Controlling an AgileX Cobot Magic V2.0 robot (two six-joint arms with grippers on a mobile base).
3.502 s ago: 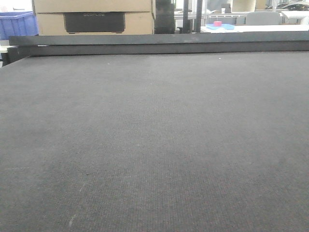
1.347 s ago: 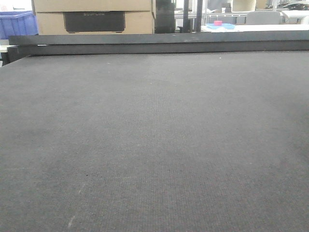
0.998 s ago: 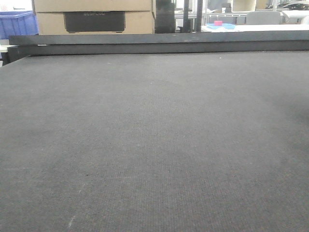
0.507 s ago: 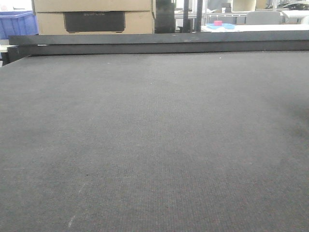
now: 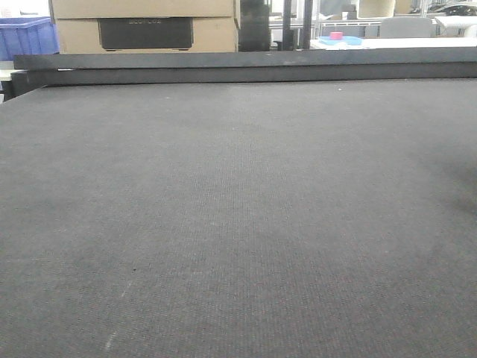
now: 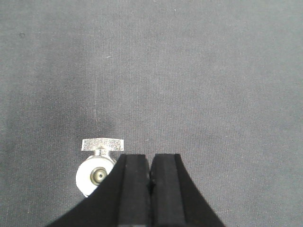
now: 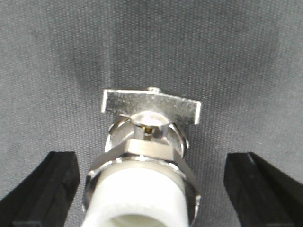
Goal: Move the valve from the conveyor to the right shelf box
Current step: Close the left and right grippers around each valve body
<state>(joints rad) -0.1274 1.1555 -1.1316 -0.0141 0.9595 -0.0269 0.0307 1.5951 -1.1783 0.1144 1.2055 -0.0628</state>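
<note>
The right fingers (image 7: 47, 189) stand spread wide on either side of the valve (image 7: 144, 156), which lies on the dark woven bench (image 7: 236, 56), clear of both. The left fingers (image 6: 135, 189) are pressed together on nothing, just beside the valve. Beyond the valve a black rail (image 5: 246, 67) edges the bench.

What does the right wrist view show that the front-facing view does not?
Only the right wrist view shows the valve, a metal body with a flat handle and a white end. It sits between the right arm's open jaws, which do not touch it. Only the front-facing view shows the black rail at the belt's far edge, with cardboard boxes and a blue crate behind it. No valve appears there, and only a dark bit of an arm at the right edge. Both views show the dark grey woven belt of the conveyor.
</note>
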